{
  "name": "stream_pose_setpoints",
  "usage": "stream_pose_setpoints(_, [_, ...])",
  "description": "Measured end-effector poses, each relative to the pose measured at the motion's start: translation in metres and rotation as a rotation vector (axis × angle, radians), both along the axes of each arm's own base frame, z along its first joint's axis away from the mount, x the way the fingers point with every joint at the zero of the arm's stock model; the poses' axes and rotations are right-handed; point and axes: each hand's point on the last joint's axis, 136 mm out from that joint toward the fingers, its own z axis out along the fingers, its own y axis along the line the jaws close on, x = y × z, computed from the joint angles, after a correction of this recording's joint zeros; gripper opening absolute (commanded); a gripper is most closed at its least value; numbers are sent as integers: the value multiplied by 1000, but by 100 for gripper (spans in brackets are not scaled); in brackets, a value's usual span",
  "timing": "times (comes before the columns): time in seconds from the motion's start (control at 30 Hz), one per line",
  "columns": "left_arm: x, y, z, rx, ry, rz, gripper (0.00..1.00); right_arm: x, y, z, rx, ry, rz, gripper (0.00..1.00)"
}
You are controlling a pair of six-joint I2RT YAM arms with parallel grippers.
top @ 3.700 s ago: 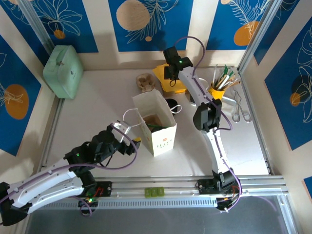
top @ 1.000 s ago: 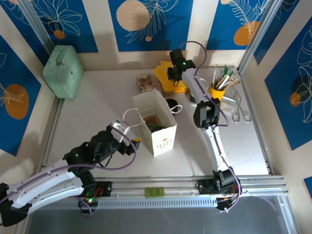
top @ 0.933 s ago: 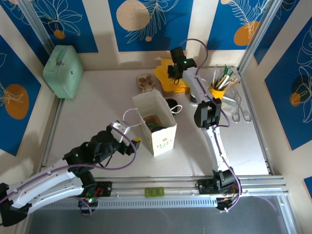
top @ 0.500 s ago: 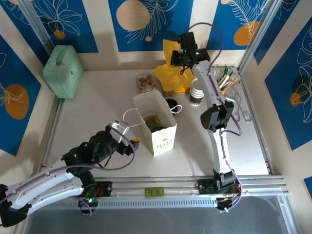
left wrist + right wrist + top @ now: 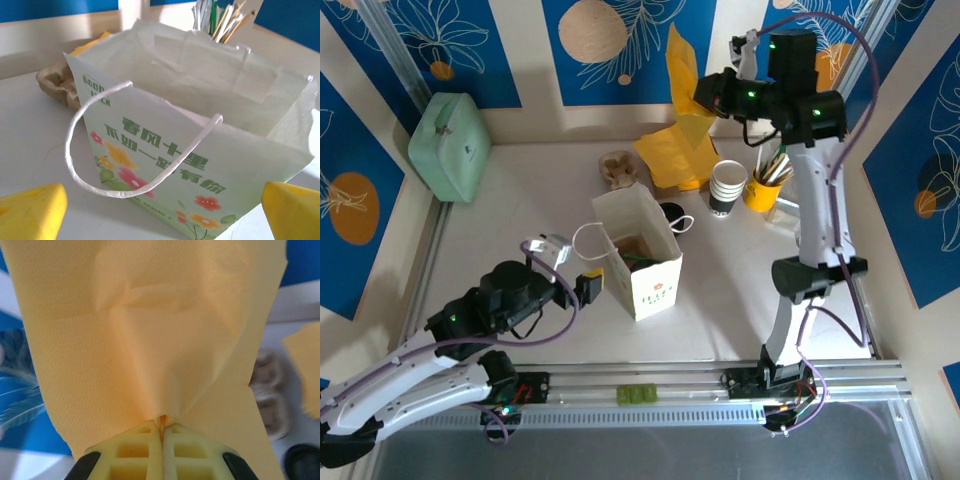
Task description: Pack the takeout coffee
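Paper bag (image 5: 642, 262): stands upright and open-mouthed near the middle of the desk (image 5: 515, 205), white with flowers and green print. One white cord handle loops off its near-left side. Something brown and green lies inside, too small to name.

Takeout coffee (image 5: 670, 213): on the desk just behind the bag's far-right edge, outside the bag. Its round black lid faces up; whether cup and bag touch cannot be told.

Left fingers (image 5: 31, 209): spread wide, holding nothing, raised at the bag's near-left side. The yellow pads face the printed wall, and the cord handle hangs between them and the bag.

Right fingers (image 5: 161, 441): pressed together, pinching a yellow napkin (image 5: 682, 68) by one edge. They are high in the air, beyond the bag and to its right; the sheet hangs loose and creased.

Pile of napkins (image 5: 680, 160): yellow, on the desk beyond the bag.

Stack of cups (image 5: 726, 187): dark, white-rimmed, without lids, right of the coffee and beyond the bag's right side.

Yellow cup (image 5: 762, 192): full of straws and sticks, just beside the stack, farther from the bag.

Pulp cup carrier (image 5: 617, 168): beyond the bag's far-left corner.

Green case (image 5: 450, 146): well left of the bag, by the far-left wall.
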Motion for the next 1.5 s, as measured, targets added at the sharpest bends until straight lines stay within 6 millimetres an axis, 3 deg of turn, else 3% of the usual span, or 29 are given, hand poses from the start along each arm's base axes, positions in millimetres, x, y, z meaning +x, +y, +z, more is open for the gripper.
stream_pose_setpoints(0.13, [0,6,7,-23,9,26,100,-64,24,14,86,56,179,0])
stream_pose_setpoints(0.27, [0,9,9,-37,21,45,99,-123,50,14,119,108,342,0])
stream_pose_setpoints(0.4, [0,10,9,-51,31,52,99,-169,72,-3,100,162,453,0])
stream_pose_setpoints(0.53, [0,10,10,-55,33,55,99,-198,88,-31,46,192,505,0])
stream_pose_setpoints(0.73, [-1,12,12,-67,30,56,99,-208,96,-75,-91,187,448,0])
stream_pose_setpoints(0.9, [-2,13,13,-79,30,58,99,-207,94,-99,-184,162,389,0])
stream_pose_setpoints(1.27, [-1,12,11,-96,31,60,99,-187,85,-112,-283,89,300,0])
stream_pose_setpoints(1.5, [-3,14,15,-111,21,59,99,-170,93,-139,-392,119,297,0])
